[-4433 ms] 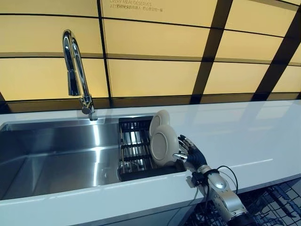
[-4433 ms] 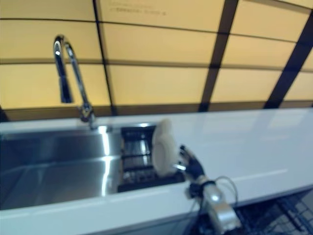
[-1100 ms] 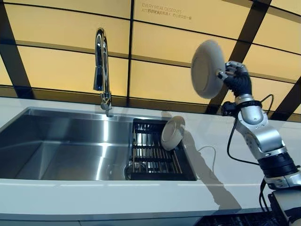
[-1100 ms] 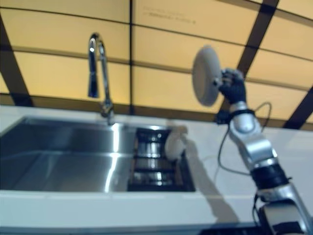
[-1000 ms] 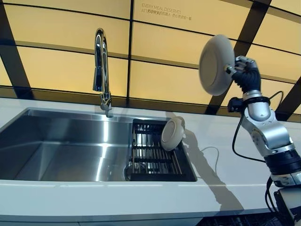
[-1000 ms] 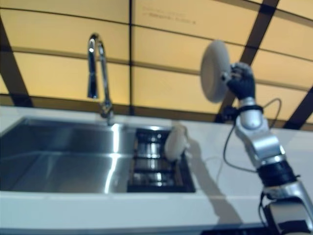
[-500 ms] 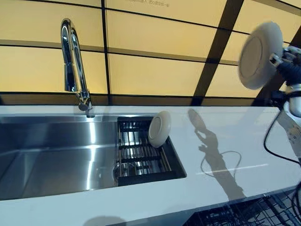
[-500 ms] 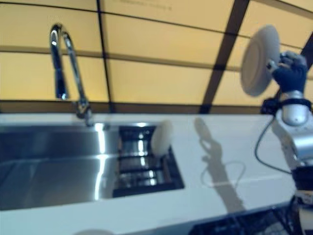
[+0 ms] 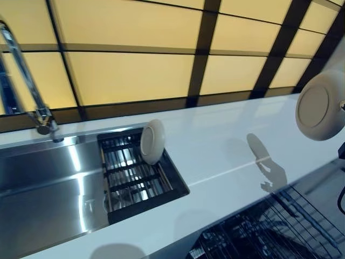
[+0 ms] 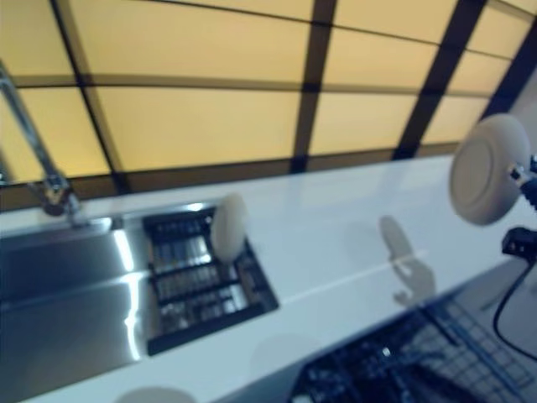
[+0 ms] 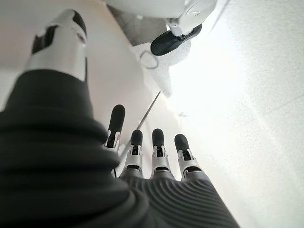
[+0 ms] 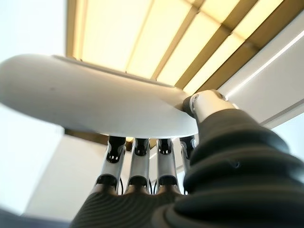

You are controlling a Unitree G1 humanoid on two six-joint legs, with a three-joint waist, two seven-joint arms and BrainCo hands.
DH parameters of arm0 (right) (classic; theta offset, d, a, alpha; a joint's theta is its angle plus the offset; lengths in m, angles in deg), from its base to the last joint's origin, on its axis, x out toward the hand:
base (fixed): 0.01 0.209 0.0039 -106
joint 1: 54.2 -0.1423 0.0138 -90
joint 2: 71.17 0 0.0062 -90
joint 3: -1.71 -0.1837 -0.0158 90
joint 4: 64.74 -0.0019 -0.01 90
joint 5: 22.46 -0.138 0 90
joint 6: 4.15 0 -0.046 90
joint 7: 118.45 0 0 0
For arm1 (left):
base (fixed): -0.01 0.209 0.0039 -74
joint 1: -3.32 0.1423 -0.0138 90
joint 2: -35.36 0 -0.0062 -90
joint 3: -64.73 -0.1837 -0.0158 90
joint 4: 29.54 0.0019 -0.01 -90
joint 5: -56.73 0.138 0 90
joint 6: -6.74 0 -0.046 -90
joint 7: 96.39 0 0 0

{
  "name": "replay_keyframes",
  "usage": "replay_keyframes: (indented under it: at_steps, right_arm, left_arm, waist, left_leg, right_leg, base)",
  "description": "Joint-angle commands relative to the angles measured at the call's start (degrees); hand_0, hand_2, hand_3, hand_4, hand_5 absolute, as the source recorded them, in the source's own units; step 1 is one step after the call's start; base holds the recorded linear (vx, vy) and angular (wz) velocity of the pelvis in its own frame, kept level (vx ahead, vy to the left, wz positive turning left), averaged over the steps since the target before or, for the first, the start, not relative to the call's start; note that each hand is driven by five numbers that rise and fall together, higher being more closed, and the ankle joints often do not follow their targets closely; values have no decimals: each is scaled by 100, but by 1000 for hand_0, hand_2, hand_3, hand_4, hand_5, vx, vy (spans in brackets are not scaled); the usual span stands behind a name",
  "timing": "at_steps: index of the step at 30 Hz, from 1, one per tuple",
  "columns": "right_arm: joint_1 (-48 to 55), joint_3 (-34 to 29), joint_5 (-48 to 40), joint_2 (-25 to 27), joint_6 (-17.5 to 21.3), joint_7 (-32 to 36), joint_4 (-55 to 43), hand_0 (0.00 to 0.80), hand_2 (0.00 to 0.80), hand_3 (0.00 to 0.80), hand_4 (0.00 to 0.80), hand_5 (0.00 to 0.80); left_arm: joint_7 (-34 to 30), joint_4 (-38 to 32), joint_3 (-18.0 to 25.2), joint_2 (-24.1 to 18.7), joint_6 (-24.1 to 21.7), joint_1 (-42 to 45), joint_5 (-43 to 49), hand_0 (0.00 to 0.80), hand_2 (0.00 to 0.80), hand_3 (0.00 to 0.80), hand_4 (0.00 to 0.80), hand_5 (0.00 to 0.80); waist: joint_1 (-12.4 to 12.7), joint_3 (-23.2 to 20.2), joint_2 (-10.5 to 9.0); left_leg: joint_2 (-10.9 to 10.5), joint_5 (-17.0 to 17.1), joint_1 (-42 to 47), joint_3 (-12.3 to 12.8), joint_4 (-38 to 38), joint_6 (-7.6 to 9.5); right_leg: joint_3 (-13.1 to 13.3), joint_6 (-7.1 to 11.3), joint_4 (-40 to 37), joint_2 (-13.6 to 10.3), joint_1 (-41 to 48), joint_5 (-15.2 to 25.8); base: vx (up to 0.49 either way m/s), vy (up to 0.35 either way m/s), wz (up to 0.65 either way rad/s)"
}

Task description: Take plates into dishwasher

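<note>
My right hand point(image 12: 137, 190) is shut on a white plate point(image 9: 319, 107), pinching its rim between the fingers point(image 12: 137, 159) and the thumb point(image 12: 205, 102). It holds the plate on edge at the far right, above the counter's front edge and the open dishwasher rack point(image 9: 259, 232). Only a bit of this hand shows in the right eye view point(image 10: 527, 180). A second white plate point(image 9: 152, 141) stands upright in the black dish rack point(image 9: 129, 181) in the sink. My left hand point(image 11: 156, 156) hangs at my side with straight fingers, holding nothing.
A steel sink basin point(image 9: 43, 183) with a chrome faucet point(image 9: 24, 89) lies at the left. The white counter point(image 9: 226, 151) runs to the right. A yellow panelled wall point(image 9: 135, 70) with dark strips stands behind it.
The camera has swung right and down. My right hand has carried the plate right and higher, from the sink's dish rack to above the dishwasher rack. The plate in the sink rack has stayed put.
</note>
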Motion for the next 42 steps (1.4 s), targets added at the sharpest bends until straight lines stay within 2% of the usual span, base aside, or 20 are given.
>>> replay_keyframes:
  at_steps: [1,2,4,5,7,10,14,15,16,17,18,21,23,26,27,30,35,42]
  right_arm:
    - [-157,-474,-333,35,642,236,-51,800,800,800,800,800]
    - [-103,-506,-388,5,652,294,-74,800,800,800,800,800]
    - [51,-607,-459,-90,689,485,-151,800,800,800,800,800]
    - [48,-581,-558,-143,729,554,-221,800,800,800,800,800]
    - [-1,-536,-574,-178,729,564,-237,800,800,800,800,800]
    - [-151,-372,-665,-190,727,554,-356,800,800,800,800,800]
    - [-431,-89,-699,-144,721,658,-361,800,800,800,800,800]
    - [-519,-6,-699,-139,729,719,-353,800,800,800,800,800]
    - [-587,52,-706,-140,730,745,-363,800,800,800,800,800]
    - [-671,147,-797,-96,712,759,-389,800,800,800,800,800]
    - [-741,209,-851,-69,696,778,-414,800,800,800,800,800]
    - [-890,347,-754,1,605,874,-555,800,800,800,800,800]
    - [-1045,479,-542,-46,527,977,-634,800,800,800,800,800]
    - [-1235,654,-379,-89,443,1010,-678,800,800,800,800,800]
    - [-1350,734,-287,-100,380,1043,-692,800,800,800,800,800]
    - [-1576,959,-186,-127,193,1171,-719,800,800,800,800,800]
    - [-1535,1171,-111,-164,-42,1485,-784,800,800,800,800,800]
    - [-1139,1317,92,-354,-104,1931,-776,800,800,800,800,800]
  left_arm:
    - [37,-254,67,-513,-360,-811,-27,0,0,0,0,0]
    - [32,-292,83,-533,-359,-811,-71,0,0,0,0,0]
    - [12,-435,106,-582,-352,-808,-216,0,0,0,0,0]
    - [31,-548,140,-593,-353,-782,-318,0,0,0,0,0]
    - [21,-646,164,-592,-312,-790,-317,0,0,0,0,0]
    - [163,-679,97,-530,-267,-907,-410,0,0,0,0,0]
    - [314,-555,94,-508,-252,-999,-497,0,0,0,0,0]
    - [370,-539,112,-520,-207,-1033,-507,0,0,0,0,0]
    - [422,-510,146,-543,-193,-1067,-475,0,0,0,0,0]
    - [469,-471,176,-567,-167,-1116,-411,0,0,0,0,0]
    - [495,-441,184,-578,-175,-1155,-387,0,0,0,0,0]
    - [406,-441,193,-495,-380,-1154,-392,0,0,0,0,0]
    - [395,-422,156,-338,-584,-1059,-399,0,0,0,0,0]
    - [350,-452,129,-187,-642,-969,-404,0,0,0,0,0]
    - [329,-443,143,-122,-665,-923,-412,0,0,0,0,0]
    - [274,-335,200,-31,-675,-864,-453,0,0,0,0,0]
    - [183,-256,237,36,-674,-878,-524,0,0,0,0,0]
    - [163,-212,207,87,-703,-943,-466,0,0,0,0,0]
  waist:
    - [-125,84,-223]
    - [-154,116,-250]
    - [-163,201,-301]
    - [-45,253,-298]
    - [20,248,-294]
    - [227,123,-266]
    - [390,12,-332]
    - [445,-25,-359]
    - [502,-32,-394]
    - [537,-29,-417]
    - [563,-1,-421]
    - [585,64,-276]
    - [581,80,-151]
    - [594,82,-21]
    - [617,72,47]
    - [608,2,158]
    - [493,-47,263]
    - [442,-71,285]
  left_leg:
    - [173,-272,-276,78,539,94]
    - [194,-287,-260,121,544,98]
    - [276,-295,-260,332,567,110]
    - [401,-276,-327,658,641,129]
    - [467,-239,-414,828,665,149]
    - [677,-59,-898,1151,751,195]
    - [927,53,-1355,1265,979,135]
    - [977,-47,-1405,1184,1026,41]
    - [1055,13,-1518,1267,1098,2]
    - [1146,27,-1615,1206,1200,-118]
    - [1220,197,-1712,1287,1264,-139]
    - [1275,373,-1706,1055,1217,-360]
    - [1217,420,-1635,908,1151,-440]
    - [1161,468,-1638,682,1136,-513]
    - [1147,526,-1652,464,1073,-552]
    - [1146,592,-1537,67,875,-638]
    - [1238,725,-1394,109,648,-733]
    - [1252,794,-1302,156,537,-782]
  right_leg:
    - [-172,680,543,-238,-465,434]
    - [-187,715,574,-251,-541,506]
    - [-388,796,745,-353,-699,620]
    - [-775,811,1133,-563,-692,644]
    - [-922,789,1276,-656,-680,610]
    - [-1104,612,1536,-792,-340,192]
    - [-1140,527,1319,-669,81,-301]
    - [-1158,550,1099,-568,291,-580]
    - [-1268,520,960,-496,365,-656]
    - [-1305,475,766,-400,503,-742]
    - [-1378,388,651,-335,504,-677]
    - [-1379,234,511,-208,496,-685]
    - [-1334,114,473,-150,470,-714]
    - [-1256,12,497,-136,436,-775]
    - [-1180,-37,539,-112,372,-806]
    - [-1072,-97,575,-82,296,-865]
    - [-1090,-124,595,-56,249,-894]
    - [-1172,-108,571,-41,223,-842]
  base:
    - [-77,-182,-75]
    - [-107,-148,-98]
    - [-169,-97,-89]
    - [-257,-80,-86]
    - [-262,-69,-88]
    - [-370,-132,-74]
    - [-210,-213,-62]
    - [-140,-295,-48]
    - [-161,-420,-83]
    - [-233,-422,-100]
    - [-186,-367,-69]
    - [-112,-174,-11]
    - [-49,19,1]
    - [-61,60,17]
    - [-48,73,15]
    - [-33,68,7]
    - [-26,53,-1]
    - [-14,5,0]
